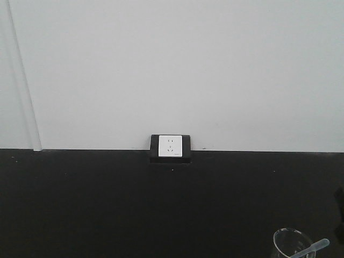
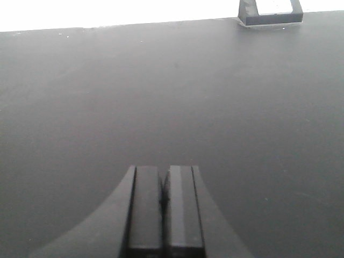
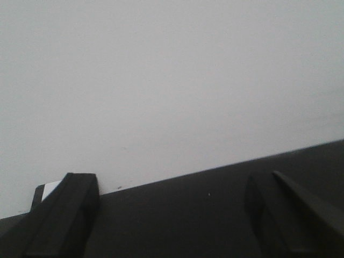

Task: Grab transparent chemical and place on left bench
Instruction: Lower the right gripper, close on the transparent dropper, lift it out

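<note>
A slim clear pipette, the transparent chemical [image 1: 315,248], leans in a clear glass beaker [image 1: 287,242] at the bottom right corner of the front view, its bulb poking over the rim. The left bench is out of view. In the left wrist view my left gripper [image 2: 164,170] is shut with nothing between its fingers, low over bare black counter. In the right wrist view my right gripper [image 3: 172,180] is open, its fingers wide apart and holding nothing, facing the wall. Neither wrist view shows the pipette or the beaker.
A black counter [image 1: 134,204] runs along a plain white wall [image 1: 188,64]. A white wall socket [image 1: 170,146] in a black housing sits at the counter's back edge, also seen as the socket [image 2: 270,12] from the left wrist.
</note>
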### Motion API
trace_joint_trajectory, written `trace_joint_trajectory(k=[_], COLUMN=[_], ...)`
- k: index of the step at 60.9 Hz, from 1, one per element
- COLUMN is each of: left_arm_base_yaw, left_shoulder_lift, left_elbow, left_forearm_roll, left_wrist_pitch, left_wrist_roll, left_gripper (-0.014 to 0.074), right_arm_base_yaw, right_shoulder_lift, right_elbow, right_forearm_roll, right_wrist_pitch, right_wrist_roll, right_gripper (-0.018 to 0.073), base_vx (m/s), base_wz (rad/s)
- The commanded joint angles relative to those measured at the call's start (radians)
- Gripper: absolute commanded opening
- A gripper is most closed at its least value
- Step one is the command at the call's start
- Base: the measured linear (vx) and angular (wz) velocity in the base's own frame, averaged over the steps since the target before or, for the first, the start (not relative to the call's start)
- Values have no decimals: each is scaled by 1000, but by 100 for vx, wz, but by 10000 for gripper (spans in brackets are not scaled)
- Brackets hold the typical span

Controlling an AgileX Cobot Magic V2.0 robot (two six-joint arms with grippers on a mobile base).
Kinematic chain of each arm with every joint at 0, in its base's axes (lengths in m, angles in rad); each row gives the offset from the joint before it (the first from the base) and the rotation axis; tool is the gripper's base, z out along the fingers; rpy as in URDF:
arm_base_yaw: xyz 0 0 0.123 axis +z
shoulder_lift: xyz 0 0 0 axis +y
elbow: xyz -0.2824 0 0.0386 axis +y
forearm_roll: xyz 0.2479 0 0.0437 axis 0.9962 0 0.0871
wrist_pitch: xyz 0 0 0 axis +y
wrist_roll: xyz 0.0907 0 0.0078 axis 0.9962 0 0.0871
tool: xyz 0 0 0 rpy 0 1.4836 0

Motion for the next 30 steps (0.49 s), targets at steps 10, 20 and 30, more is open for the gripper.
trace_joint_trajectory(k=[10, 20, 30], left_arm_base_yaw=[-2, -2, -2], left_shoulder_lift=[-19, -19, -19], left_elbow=[16, 16, 16], left_forearm_roll=[-1, -1, -1], left_wrist_pitch=[-78, -78, -78], left_wrist_roll=[-8, -8, -8], left_gripper=[-3, -3, -3], right_arm_base_yaw=[-5, -5, -5], right_shoulder_lift=[260, 402, 475], right_elbow=[-11, -27, -56], right_forearm_roll=[-62, -73, -127], right_wrist_pitch=[-385, -394, -394], right_wrist_roll=[105, 172, 173], right_gripper=[566, 566, 565], base_vx=[0, 0, 0], base_wz=[0, 0, 0])
